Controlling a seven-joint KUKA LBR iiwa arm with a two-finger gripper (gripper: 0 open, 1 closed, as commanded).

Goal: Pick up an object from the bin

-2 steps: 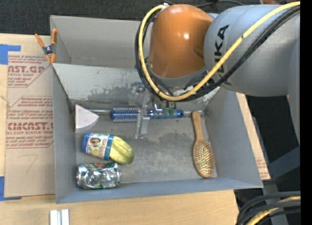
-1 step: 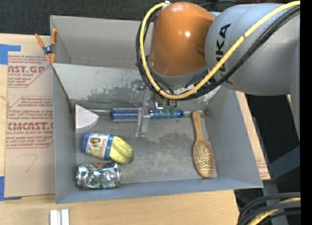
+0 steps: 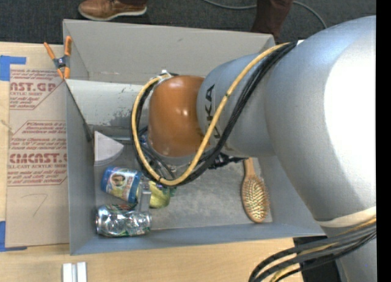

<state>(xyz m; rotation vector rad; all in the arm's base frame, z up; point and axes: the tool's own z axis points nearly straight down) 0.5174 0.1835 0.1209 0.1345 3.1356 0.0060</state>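
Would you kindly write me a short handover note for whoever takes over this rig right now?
Pincer: low in the near-left part of the bin, under the orange wrist cover. Whether it is open or shut cannot be told.
Things: a small blue tin lies just to its left in the view. A yellow-green object lies just to its right. A crushed silver can is by the near wall. A wooden hairbrush lies apart on the right.
Done: the arm is down in the bin; nothing is seen held.
Left: grasp one thing and lift it out.
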